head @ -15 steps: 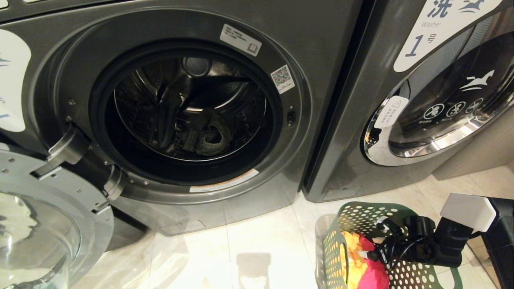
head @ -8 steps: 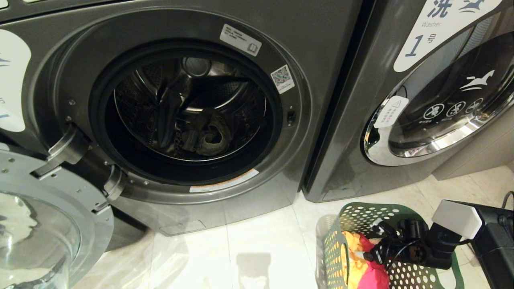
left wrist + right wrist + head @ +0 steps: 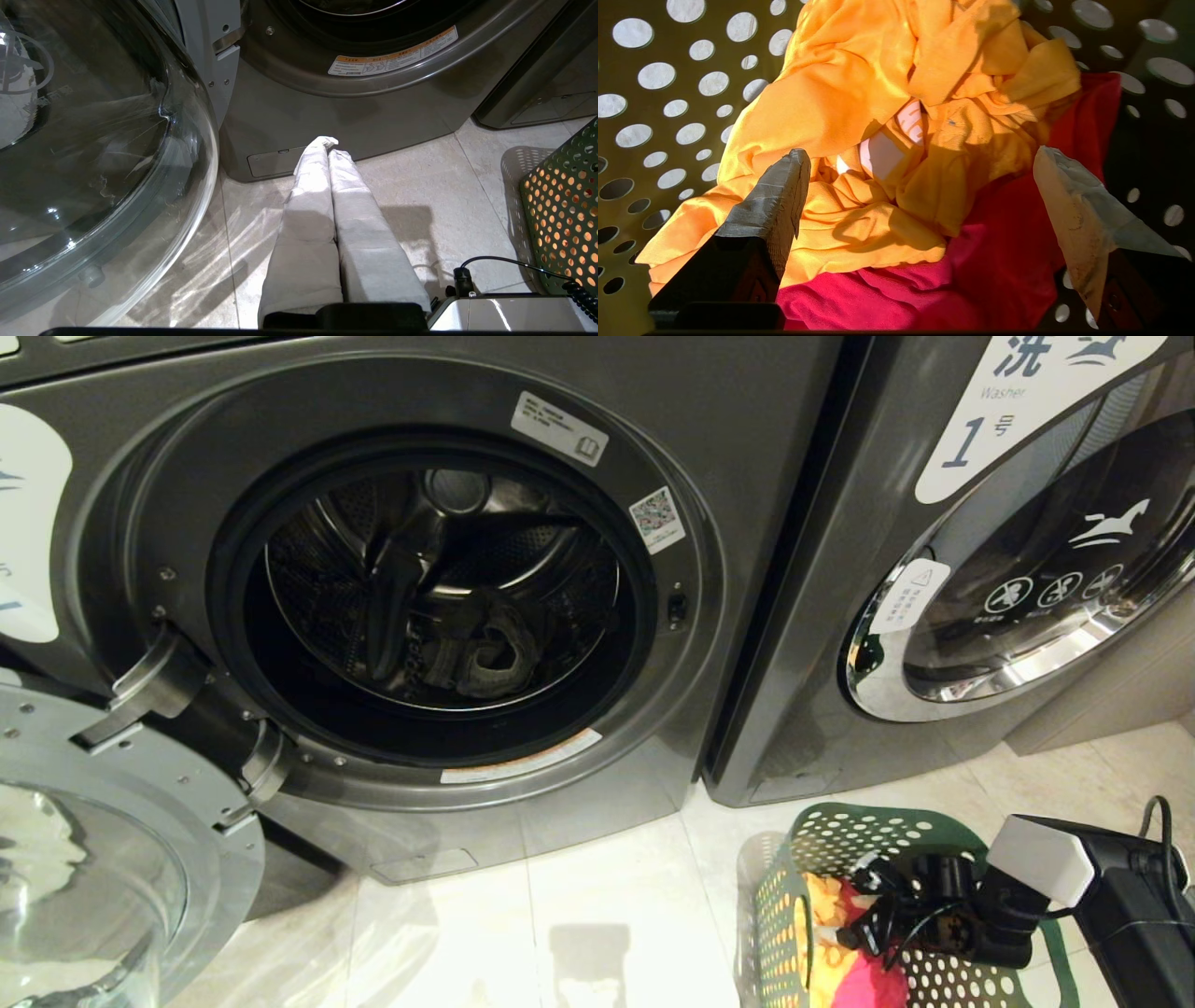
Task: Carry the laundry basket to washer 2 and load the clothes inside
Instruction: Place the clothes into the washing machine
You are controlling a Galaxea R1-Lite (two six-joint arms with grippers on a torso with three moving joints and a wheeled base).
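Reaching down into the laundry basket [image 3: 910,896], the right gripper [image 3: 864,924] hangs over the clothes [image 3: 845,957] with its fingers spread wide and nothing between them. The basket stands on the tiled floor [image 3: 579,915] at about five o'clock in the head view, just in front of the washer marked 1 [image 3: 934,569]. The machine with the open door [image 3: 84,840] fills the ten-to-twelve o'clock part, and a dark garment [image 3: 467,649] already lies in its drum [image 3: 439,588]. Its label [image 3: 23,523] is cut off, so its number cannot be read. In the wrist view the yellow cloth [image 3: 878,140] sits on top, with the red cloth [image 3: 994,261] under it toward five o'clock. One finger [image 3: 770,210] is over yellow folds and the other [image 3: 1073,219] is over red. To do this grab well, I judge the gripper should drop straight onto the bunched ridge of yellow near the pale tag [image 3: 882,154], sinking enough that both pads bite cloth and not air. It should keep off the perforated wall, where a fingertip could snag a hole. A firm pinch on a thick fold will likely lift the whole piece; a thin edge may slip. The left gripper [image 3: 327,144] is parked low by the washer's base, fingers pressed together and empty.
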